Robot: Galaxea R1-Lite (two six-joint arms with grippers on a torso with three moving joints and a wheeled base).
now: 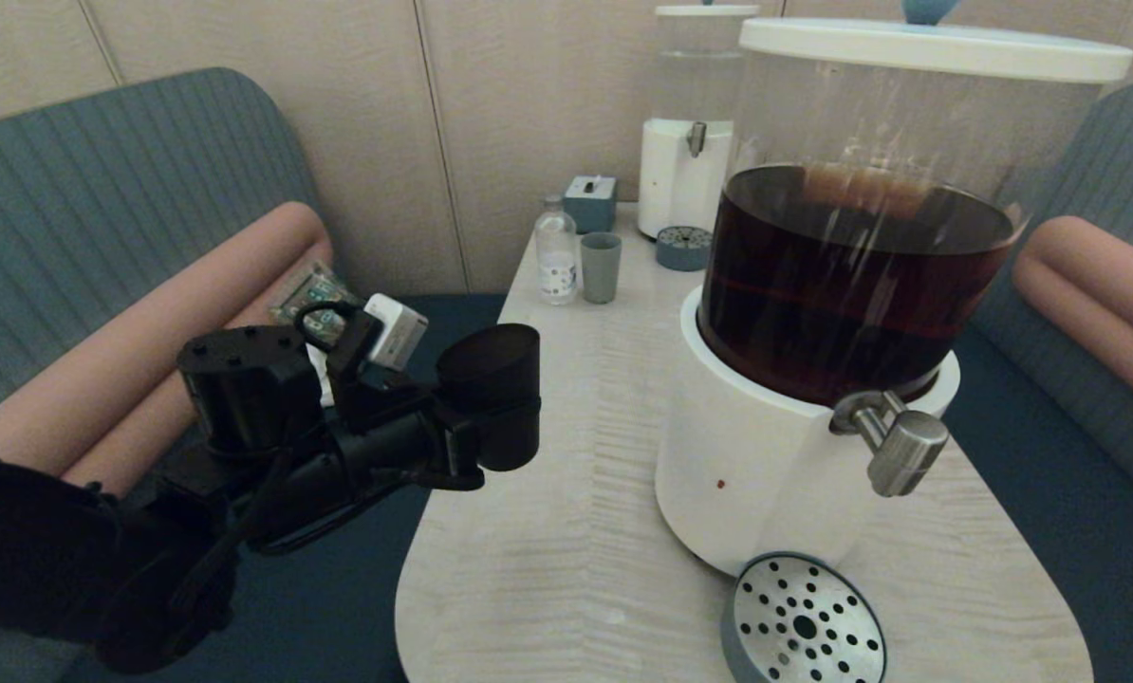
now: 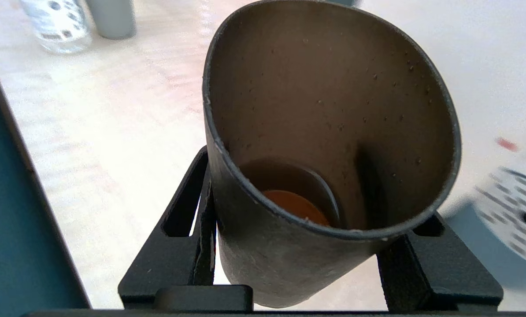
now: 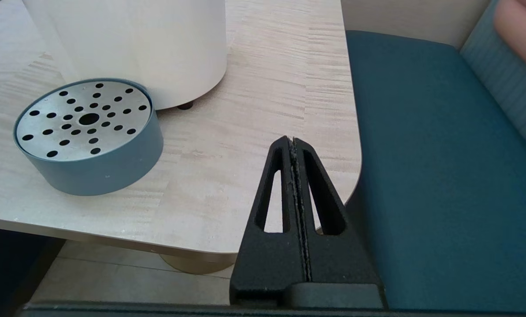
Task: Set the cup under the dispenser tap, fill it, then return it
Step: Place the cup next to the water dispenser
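Head view. The left gripper (image 1: 491,417) is seen at 9 o'clock of the table (image 1: 566,550), raised above its left edge, with the cup (image 1: 492,394) clamped between its fingers. The cup is held upright and clear of the tabletop. The dispenser tap (image 1: 894,441) is found at 3 o'clock of the cup, well apart from it, projecting from the white-based dispenser (image 1: 766,474) of dark liquid. A perforated drip tray (image 1: 804,621) lies at 6 o'clock of the tap. A grey-green tumbler (image 1: 601,267) and a small bottle (image 1: 556,251) stand side by side at 12 o'clock, with a second dispenser (image 1: 685,180) beyond them.

Left wrist view. The cup (image 2: 329,132) is gripped low on its wall by both fingers (image 2: 179,246); a little amber liquid is visible at its bottom.

Right wrist view. The right gripper (image 3: 294,145) is recorded with fingers pressed together, holding nothing, over the table corner (image 3: 324,145) beside the drip tray (image 3: 87,141).
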